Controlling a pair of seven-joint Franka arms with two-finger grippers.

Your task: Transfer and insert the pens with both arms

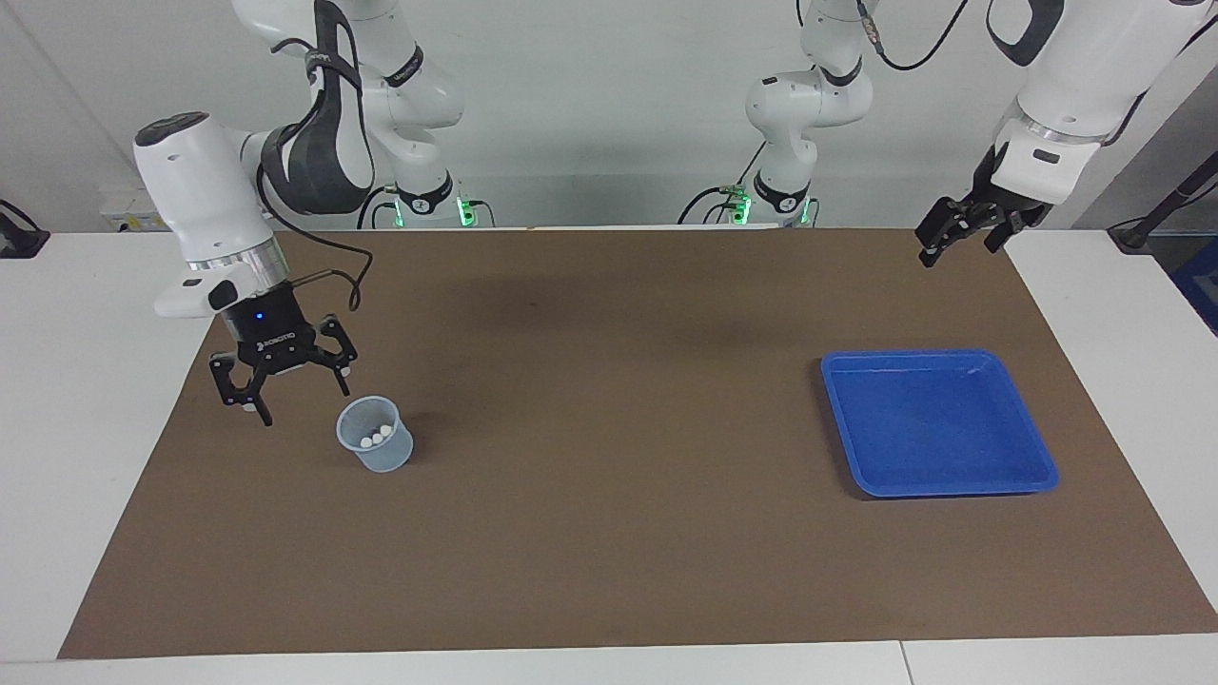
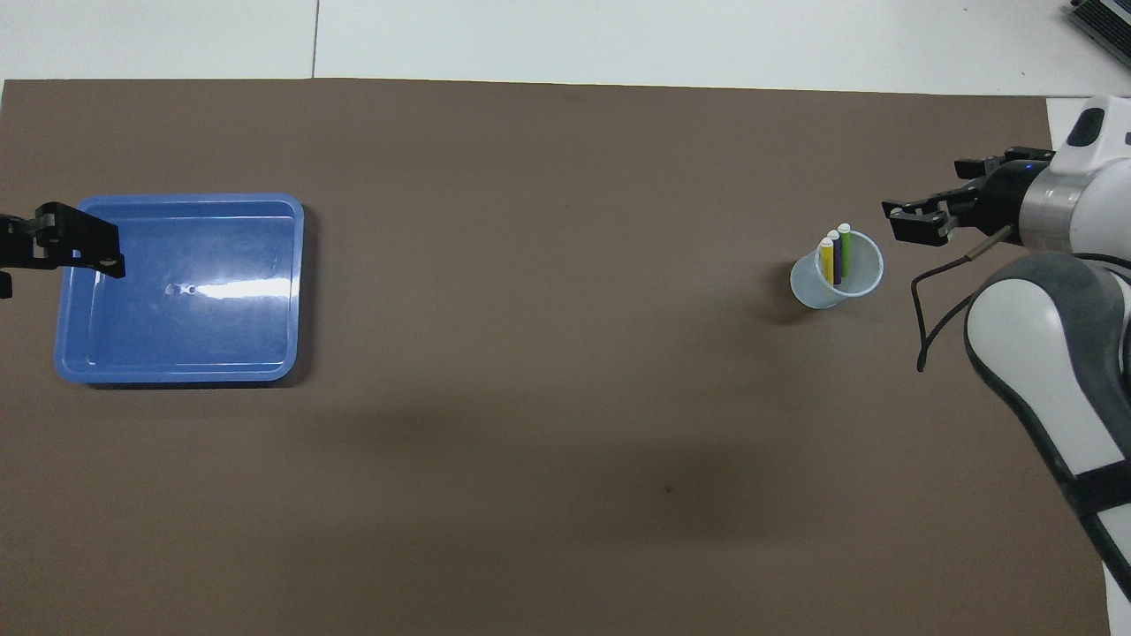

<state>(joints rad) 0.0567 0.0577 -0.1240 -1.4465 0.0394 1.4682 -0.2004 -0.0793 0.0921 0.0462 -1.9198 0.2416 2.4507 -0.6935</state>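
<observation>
The only lettering stands in white on the black body of the right arm's black two-finger gripper, just above its fingers in the facing view; it appears to be a brand name, ROBOTIQ, seen upside down and barely legible.

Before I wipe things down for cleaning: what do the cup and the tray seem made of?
The small translucent pale-blue cup: probably thin plastic, since its wall looks translucent. The rectangular blue tray: likely glossy moulded plastic, given the bright glare on its floor and its rounded rim.
</observation>
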